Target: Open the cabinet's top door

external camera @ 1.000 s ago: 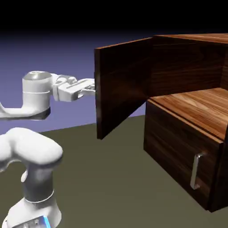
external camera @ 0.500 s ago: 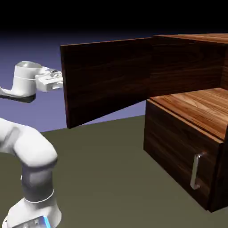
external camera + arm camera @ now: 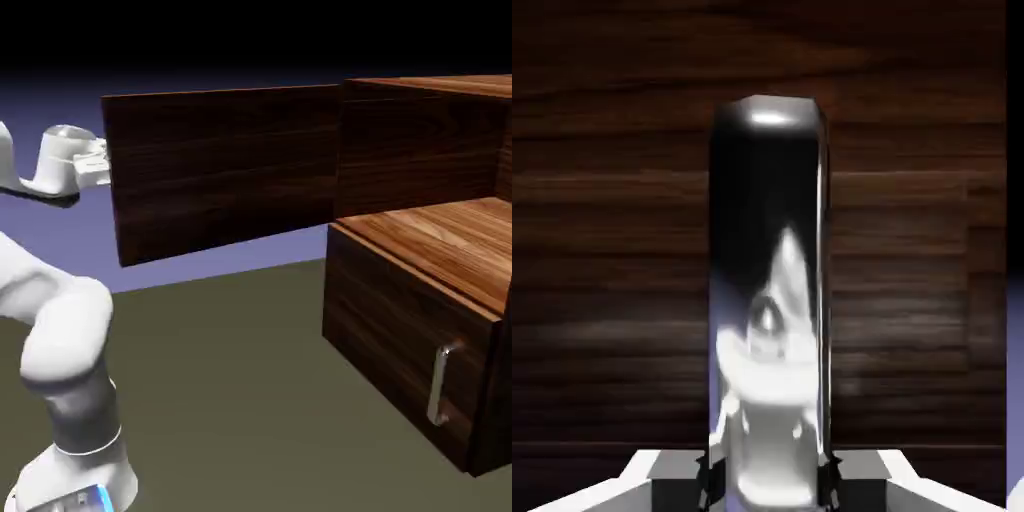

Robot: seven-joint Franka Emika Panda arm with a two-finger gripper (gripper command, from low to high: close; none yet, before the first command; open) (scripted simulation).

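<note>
"What changed?"
"The top door [image 3: 225,170] swings wider over 1 second, now spanning upper left to upper center; I judge it's nearly done."
"Fingers [image 3: 867,480]?"
"I've got them clamped around its handle [image 3: 767,300]."

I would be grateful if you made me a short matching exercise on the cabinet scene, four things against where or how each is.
1. top door
2. top door's silver handle
3. lower panel
4. gripper

A. closed, with its handle in plain view
B. swung wide open
C. at the exterior view's left, by the door's free edge
D. between the finger tips

Right pairs: 1-B, 2-D, 3-A, 4-C
</note>
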